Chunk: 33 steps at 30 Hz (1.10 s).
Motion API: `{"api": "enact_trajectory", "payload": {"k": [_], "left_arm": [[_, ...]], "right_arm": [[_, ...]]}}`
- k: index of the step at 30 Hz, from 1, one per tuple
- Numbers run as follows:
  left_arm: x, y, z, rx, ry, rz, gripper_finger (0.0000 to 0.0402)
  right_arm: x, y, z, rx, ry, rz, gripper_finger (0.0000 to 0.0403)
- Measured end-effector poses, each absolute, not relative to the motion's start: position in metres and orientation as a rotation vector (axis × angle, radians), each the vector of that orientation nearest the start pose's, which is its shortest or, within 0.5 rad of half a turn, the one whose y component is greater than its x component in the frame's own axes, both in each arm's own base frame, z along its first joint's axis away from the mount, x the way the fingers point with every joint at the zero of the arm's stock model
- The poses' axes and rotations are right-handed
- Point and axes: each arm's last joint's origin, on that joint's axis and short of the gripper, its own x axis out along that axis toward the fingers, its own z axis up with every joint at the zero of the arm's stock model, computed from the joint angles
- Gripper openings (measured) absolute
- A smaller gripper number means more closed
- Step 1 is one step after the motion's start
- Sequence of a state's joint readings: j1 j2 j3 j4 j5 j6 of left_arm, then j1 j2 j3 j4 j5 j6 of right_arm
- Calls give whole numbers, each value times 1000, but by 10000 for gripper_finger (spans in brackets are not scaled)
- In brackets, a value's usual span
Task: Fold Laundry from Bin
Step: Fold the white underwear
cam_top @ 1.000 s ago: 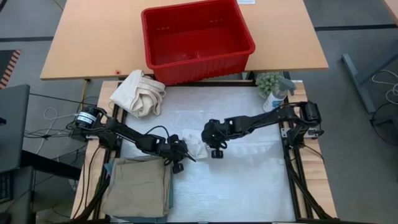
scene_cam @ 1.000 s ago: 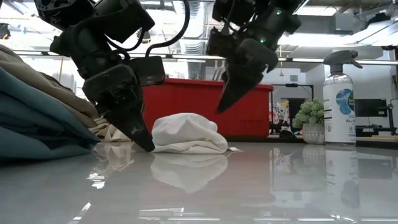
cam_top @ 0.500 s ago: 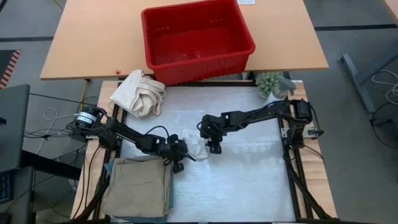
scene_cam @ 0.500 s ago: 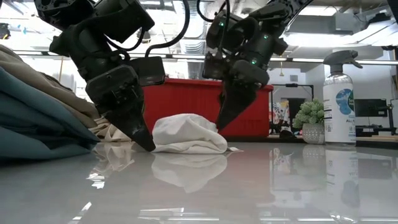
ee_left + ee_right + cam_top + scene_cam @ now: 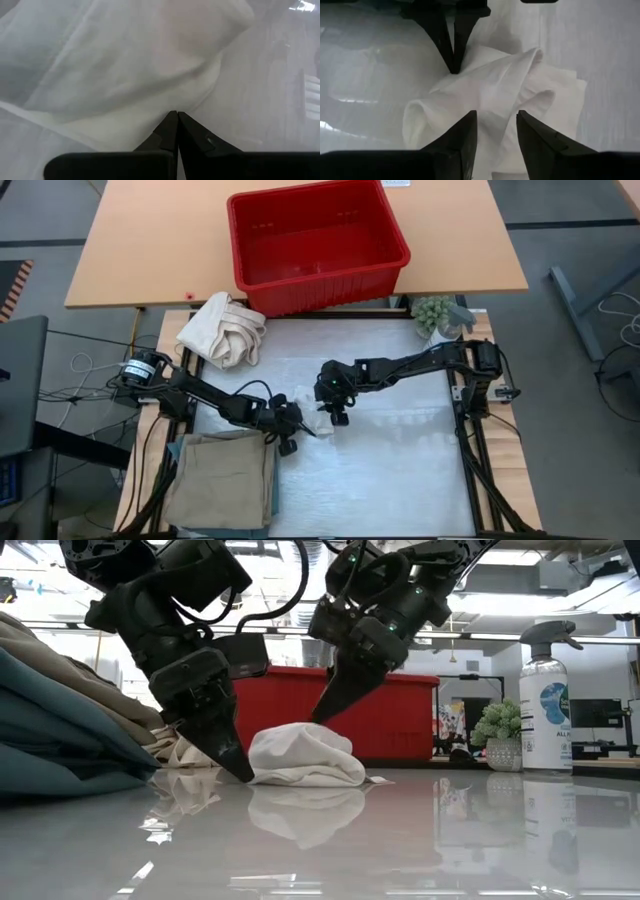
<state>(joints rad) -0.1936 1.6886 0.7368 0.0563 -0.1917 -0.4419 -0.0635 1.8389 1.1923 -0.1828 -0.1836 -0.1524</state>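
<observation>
Folded stack: tan trousers (image 5: 222, 478) over a teal garment (image 5: 60, 755) at the table's near left corner.
Small white cloth (image 5: 300, 755): crumpled mid-table, between both grippers.
Left gripper (image 5: 238, 768): fingers pressed shut, tip pinning the cloth's left edge against the table.
Right gripper (image 5: 496, 131): jaws partly apart, poised just above the cloth, gripping nothing.
Red bin (image 5: 318, 242): on the far wooden table, well beyond the cloth.
</observation>
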Motion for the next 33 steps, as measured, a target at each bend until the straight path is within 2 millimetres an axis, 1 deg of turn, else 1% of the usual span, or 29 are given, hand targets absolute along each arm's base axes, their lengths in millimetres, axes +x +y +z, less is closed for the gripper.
{"api": "enact_trajectory", "payload": {"k": [6, 8, 10, 18, 21, 24, 30, 33], "left_arm": [[298, -53, 126, -235, 858, 189, 0], [298, -53, 126, -230, 856, 188, 0], [298, -53, 126, -230, 854, 190, 0], [298, -53, 126, -212, 855, 183, 0], [298, -52, 126, -212, 855, 184, 0], [298, -52, 126, -207, 855, 182, 0], [298, -51, 126, -206, 855, 185, 0], [298, -51, 126, -207, 854, 185, 0]], "right_arm": [[378, -23, 186, -20, 893, 169, 158], [373, -25, 183, 1, 952, 163, 158], [372, -25, 179, 11, 977, 174, 158], [376, -25, 180, -12, 926, 201, 153], [376, -24, 180, 1, 928, 223, 132], [376, -24, 180, 3, 930, 227, 104], [376, -23, 180, 5, 923, 238, 20], [379, -23, 176, 3, 916, 245, 15]]}}
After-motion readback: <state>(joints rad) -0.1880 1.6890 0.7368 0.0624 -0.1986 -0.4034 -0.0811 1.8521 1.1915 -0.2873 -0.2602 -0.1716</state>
